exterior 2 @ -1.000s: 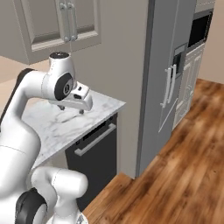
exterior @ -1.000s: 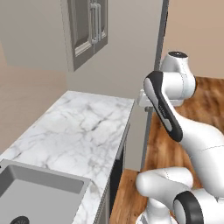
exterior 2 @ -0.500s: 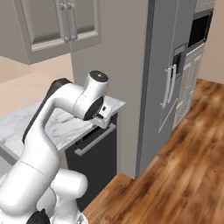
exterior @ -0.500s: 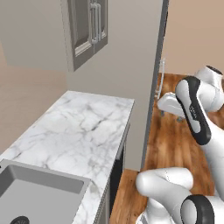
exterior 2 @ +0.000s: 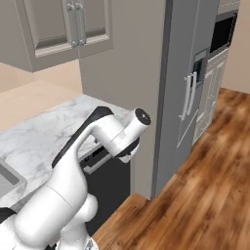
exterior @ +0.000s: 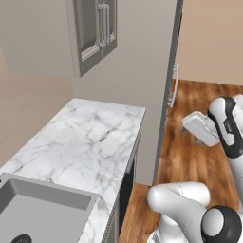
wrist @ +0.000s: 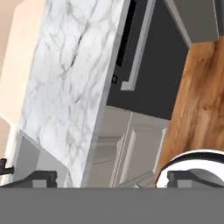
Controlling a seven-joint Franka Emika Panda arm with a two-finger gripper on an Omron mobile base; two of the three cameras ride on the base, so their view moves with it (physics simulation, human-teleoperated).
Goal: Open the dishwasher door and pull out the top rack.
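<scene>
- Left base view: my gripper [exterior: 198,127] hung over the wood floor [exterior: 190,156], off the counter's [exterior: 90,142] right edge; I couldn't tell its spread.
- Right base view: the dishwasher door [exterior 2: 110,181] stood shut under the counter's front edge.
- Hand view: the door's handle [wrist: 136,48] lay just beyond that edge.

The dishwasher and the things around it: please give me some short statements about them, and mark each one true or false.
1. The dishwasher door is shut. True.
2. The top rack is pulled out over the floor. False: no rack can be seen, because the door is closed.
3. The counter above the dishwasher is white marble. True.
4. The fingers are closed on the door's handle. False: the hand view shows the handle at a distance, with nothing touching it.
5. A sink is set into the counter. True.
6. The floor is grey tile. False: it is brown wood.
</scene>
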